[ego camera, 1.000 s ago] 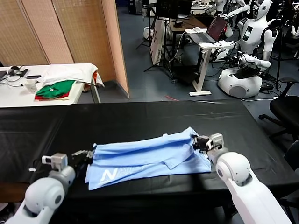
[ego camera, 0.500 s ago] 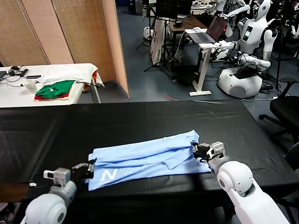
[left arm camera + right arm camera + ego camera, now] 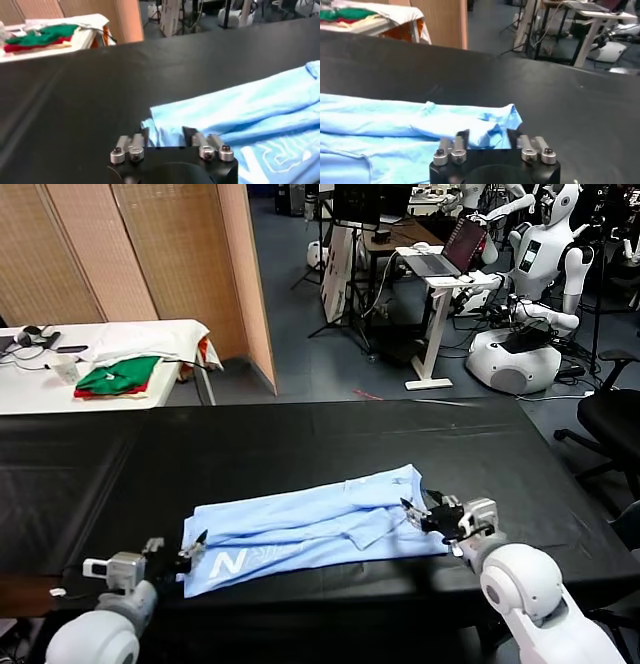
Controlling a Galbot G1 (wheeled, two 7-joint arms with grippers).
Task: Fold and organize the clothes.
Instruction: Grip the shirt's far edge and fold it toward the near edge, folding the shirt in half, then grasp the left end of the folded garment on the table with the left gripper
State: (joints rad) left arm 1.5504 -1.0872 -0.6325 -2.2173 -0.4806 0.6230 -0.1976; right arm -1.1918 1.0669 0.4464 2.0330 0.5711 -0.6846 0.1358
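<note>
Shirt (image 3: 310, 529): pale light-blue, thin fabric, lying folded lengthwise into a long band on the black bench (image 3: 300, 439), near its front edge. The band runs slightly aslant, its right end farther from the robot than its left. White "N" print (image 3: 229, 563) faces up at the left front corner. A folded flap overlaps the middle of the band; the right end is bunched into soft creases.

Left hand (image 3: 193, 550): at the shirt's left end, low over the bench. Fingers spread apart, nothing gripped. In the left wrist view the shirt's corner (image 3: 165, 125) lies between and just ahead of the two fingertips, loose on the bench.

Right hand (image 3: 415, 515): at the shirt's right end, also low. Fingers parted wide, holding nothing. In the right wrist view the creased blue edge (image 3: 495, 125) sits between the fingers, resting on the bench surface; whether a fingertip touches the fabric cannot be told.

Surroundings: a white side table (image 3: 60, 374) stands beyond the bench on the left, carrying a folded green and red garment (image 3: 118, 375) and a white cloth (image 3: 150, 337). Farther back on the right, a desk with an open laptop (image 3: 452, 252), and a white robot (image 3: 530, 294) beside it. Wooden slatted panels (image 3: 130, 254) stand behind the side table.
</note>
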